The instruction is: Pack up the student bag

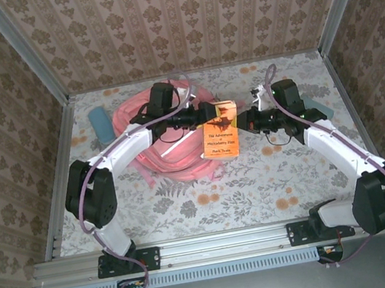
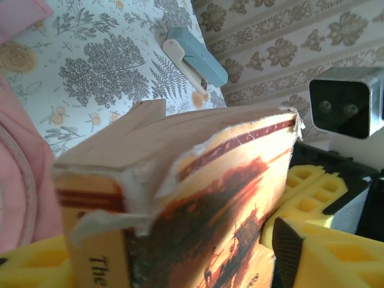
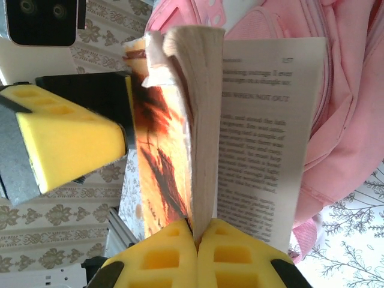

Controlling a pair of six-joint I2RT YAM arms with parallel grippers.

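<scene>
The student bag (image 1: pixel 150 149) lies flat in the upper left-centre of the top view, partly under the left arm. Its long axis seems to run up-down in the frame, and I cannot tell which end is the top. What is inside it cannot be seen.

Just right of it an orange paperback (image 1: pixel 221 130) with a torn spine is held above the table (image 1: pixel 211 211), title upright in that view. The right gripper (image 3: pixel 197 237) is closed at the book's right-hand edge, with one page fanned loose. The left gripper (image 1: pixel 202 117) straddles the book with its jaws apart, and I cannot tell if they press it.

A blue-grey stapler (image 2: pixel 195 57) lies by the wall. The lower band of floral cloth is bare, and papered walls close three sides.
</scene>
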